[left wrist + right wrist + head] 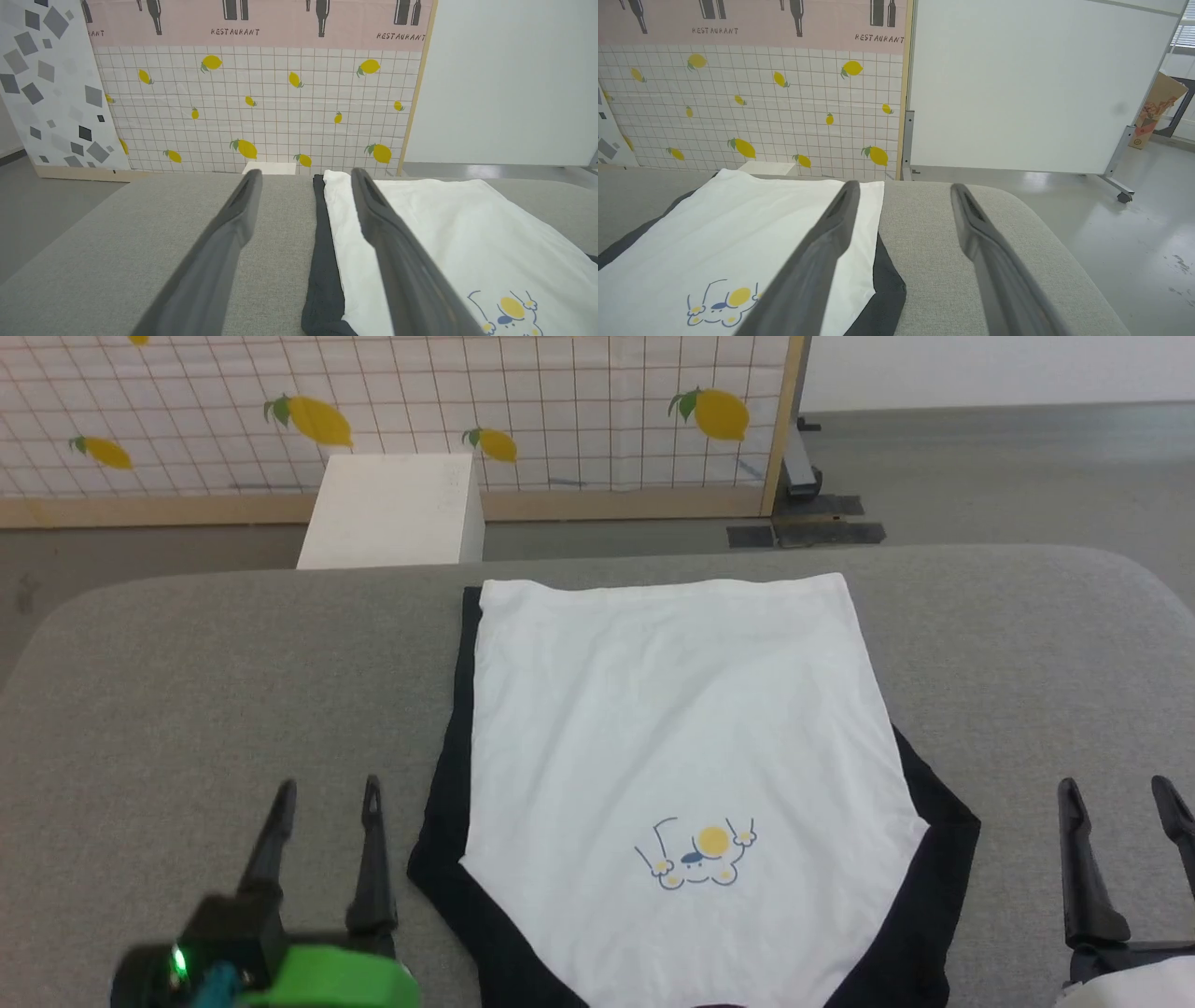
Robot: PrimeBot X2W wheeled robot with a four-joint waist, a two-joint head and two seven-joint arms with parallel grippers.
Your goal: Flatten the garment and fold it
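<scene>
The garment lies flat on the grey table, white body up, hem at the far side, black sleeves tucked in along both edges. Its cartoon print with the yellow circle sits near my side. My left gripper stands open just left of the shirt's black left edge, nothing between its fingers. My right gripper is open to the right of the shirt, apart from it. The left wrist view shows the garment under and to the right of the left gripper. The right wrist view has the garment left of the right gripper.
A white box stands on the floor behind the table, in front of a lemon-patterned panel. A white board on wheels stands at the right. Bare grey tabletop lies on both sides of the shirt.
</scene>
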